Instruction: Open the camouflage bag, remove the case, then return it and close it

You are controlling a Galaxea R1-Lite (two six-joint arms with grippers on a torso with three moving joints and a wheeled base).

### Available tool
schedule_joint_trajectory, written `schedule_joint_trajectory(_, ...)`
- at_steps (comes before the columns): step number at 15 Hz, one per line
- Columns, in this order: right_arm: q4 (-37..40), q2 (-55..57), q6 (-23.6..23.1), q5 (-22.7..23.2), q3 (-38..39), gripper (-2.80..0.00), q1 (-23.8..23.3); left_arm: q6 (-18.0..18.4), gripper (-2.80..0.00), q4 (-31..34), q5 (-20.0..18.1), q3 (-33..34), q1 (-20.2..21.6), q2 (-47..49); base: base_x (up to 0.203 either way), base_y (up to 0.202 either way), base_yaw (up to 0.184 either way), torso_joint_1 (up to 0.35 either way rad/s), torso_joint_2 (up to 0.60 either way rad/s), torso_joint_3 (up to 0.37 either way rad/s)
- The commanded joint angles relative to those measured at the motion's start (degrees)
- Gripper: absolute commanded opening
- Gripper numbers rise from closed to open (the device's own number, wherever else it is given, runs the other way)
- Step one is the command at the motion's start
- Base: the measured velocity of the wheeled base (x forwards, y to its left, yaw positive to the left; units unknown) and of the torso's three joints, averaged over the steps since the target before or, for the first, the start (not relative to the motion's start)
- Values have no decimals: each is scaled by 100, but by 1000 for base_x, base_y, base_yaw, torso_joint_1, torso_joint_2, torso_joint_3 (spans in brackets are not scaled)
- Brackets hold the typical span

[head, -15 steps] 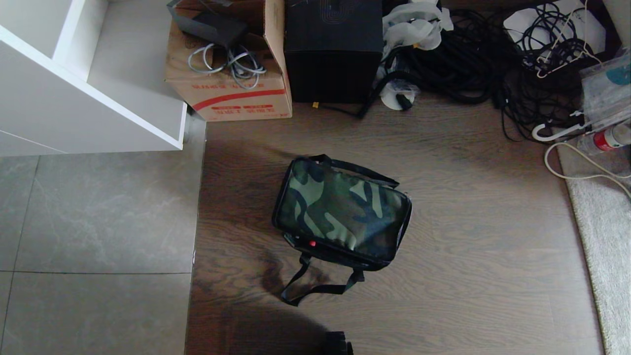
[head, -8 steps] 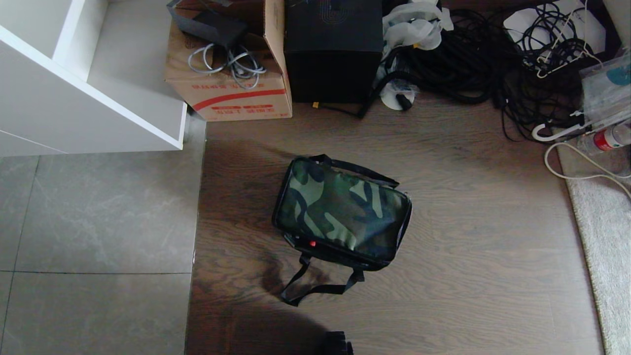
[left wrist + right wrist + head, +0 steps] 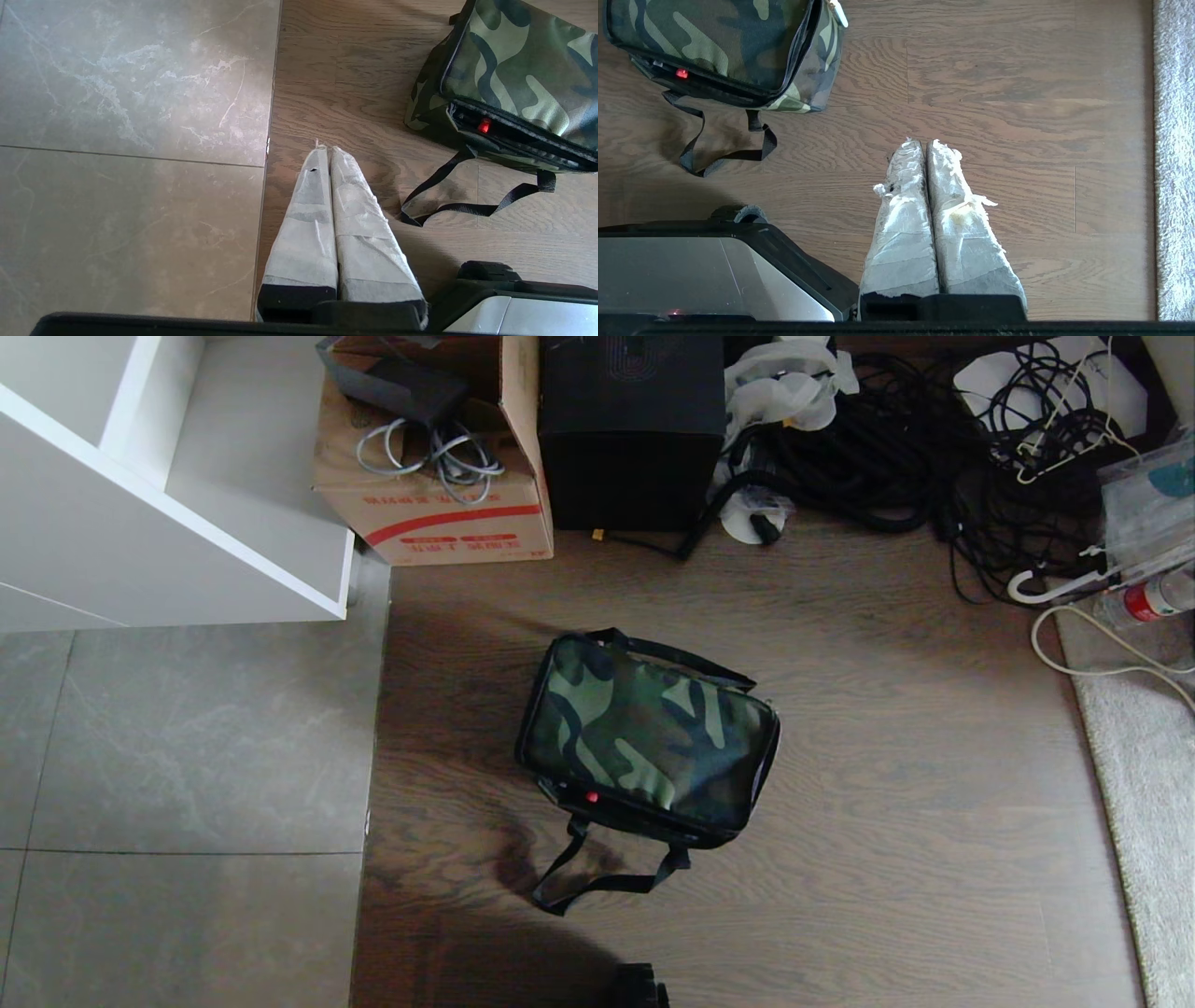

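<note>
- The bag (image 3: 647, 733) sits shut on the wood floor (image 3: 887, 728), in the middle of the head view.
- Its black strap (image 3: 597, 873) lies on the floor, toward the bottom of the frame.
- The left claw (image 3: 325, 150) is closed and holds nothing, over the floor near the bag.
- The right claw (image 3: 924, 143) is closed and empty too.
- A cardboard box (image 3: 439, 476) stands at the top.

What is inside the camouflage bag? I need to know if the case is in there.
The camouflage bag lies on the wooden floor with its lid down. In its front gap a black edge with a small red spot shows, possibly the case; the rest inside is covered.
</note>
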Motion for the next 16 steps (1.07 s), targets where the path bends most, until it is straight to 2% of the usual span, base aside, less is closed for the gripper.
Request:
schedule_joint_trajectory(1,2,22,1,2,-1,-280,0,-2,-280,-3,5,50,1,-2,0,0,0,0,0,0)
schedule_joint_trajectory(6,2,22,1,-6,-1,-280,0,-2,-280,-3,5,53,-6,-2,0,0,0,2,1,34)
schedule_joint_trajectory(16,2,22,1,-7,-1,-280,0,-11,-280,-3,5,53,-6,-2,0,0,0,3,2,197)
